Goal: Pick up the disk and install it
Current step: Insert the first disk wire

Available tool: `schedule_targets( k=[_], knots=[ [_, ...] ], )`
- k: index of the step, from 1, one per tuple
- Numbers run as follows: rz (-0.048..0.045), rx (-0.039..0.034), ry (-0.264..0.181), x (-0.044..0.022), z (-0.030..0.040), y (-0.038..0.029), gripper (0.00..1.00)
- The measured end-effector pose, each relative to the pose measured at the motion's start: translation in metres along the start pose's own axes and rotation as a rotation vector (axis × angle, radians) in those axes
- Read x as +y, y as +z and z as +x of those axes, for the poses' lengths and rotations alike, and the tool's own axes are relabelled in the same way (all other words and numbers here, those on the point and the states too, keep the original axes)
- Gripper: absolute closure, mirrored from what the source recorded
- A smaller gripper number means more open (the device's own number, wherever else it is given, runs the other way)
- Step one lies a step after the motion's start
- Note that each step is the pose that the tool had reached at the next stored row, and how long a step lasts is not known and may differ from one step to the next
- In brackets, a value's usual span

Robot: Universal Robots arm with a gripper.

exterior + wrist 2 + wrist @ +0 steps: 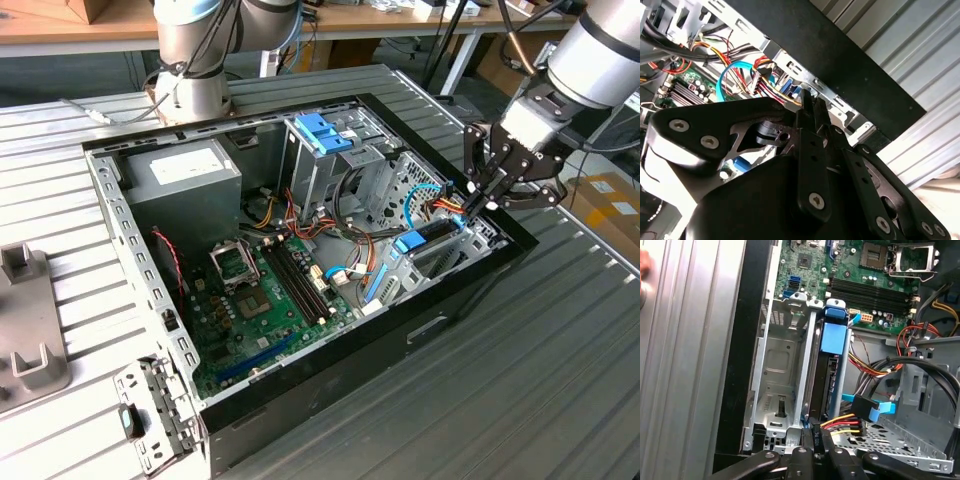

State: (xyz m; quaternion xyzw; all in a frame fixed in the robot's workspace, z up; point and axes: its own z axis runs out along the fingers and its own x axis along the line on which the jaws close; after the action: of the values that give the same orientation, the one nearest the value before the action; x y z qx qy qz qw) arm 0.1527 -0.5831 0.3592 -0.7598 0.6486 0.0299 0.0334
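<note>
The disk [432, 232] stands on edge inside the drive cage of the open computer case [470, 290], at the exterior view's right. Its light-blue carrier end [412, 241] faces the motherboard. In the first wrist view the disk [829, 385] is a dark slab with a blue rail, filling one slot of the metal cage. My gripper [478, 207] is shut and hangs over the cage's outer end, its tips at the bundle of yellow, red and orange wires. Both wrist views show the narrow tips together, gripper [815, 442] just above a black connector at the disk's end, gripper [807, 100] beside the case wall.
A grey power-supply box [185, 175] fills the case's back left corner. A bare blue bracket [322, 132] tops the rear cage. The motherboard [260, 290] lies in the middle. A blue data cable [875, 410] loops beside the disk. A second arm's base [190, 80] stands behind the case.
</note>
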Motion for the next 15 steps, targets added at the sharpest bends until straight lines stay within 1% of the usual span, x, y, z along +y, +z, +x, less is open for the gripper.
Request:
schedule_targets(
  k=[2, 5, 6, 7, 13, 15],
  knots=[
    [0.0028, 0.0005, 0.032, 0.0011, -0.0001, 0.0016, 0.82],
    [0.0052, 0.0007, 0.059, 0.0036, -0.0004, 0.0026, 0.82],
    [0.006, 0.0006, 0.067, 0.0063, -0.0009, 0.0027, 0.82],
    [0.0071, -0.0013, 0.077, 0.0118, -0.0017, 0.0027, 0.82],
    [0.0093, -0.0024, 0.1, 0.0224, -0.0044, 0.0031, 0.82],
    [0.0106, -0.0023, 0.113, 0.024, -0.0055, 0.0044, 0.82]
  ],
)
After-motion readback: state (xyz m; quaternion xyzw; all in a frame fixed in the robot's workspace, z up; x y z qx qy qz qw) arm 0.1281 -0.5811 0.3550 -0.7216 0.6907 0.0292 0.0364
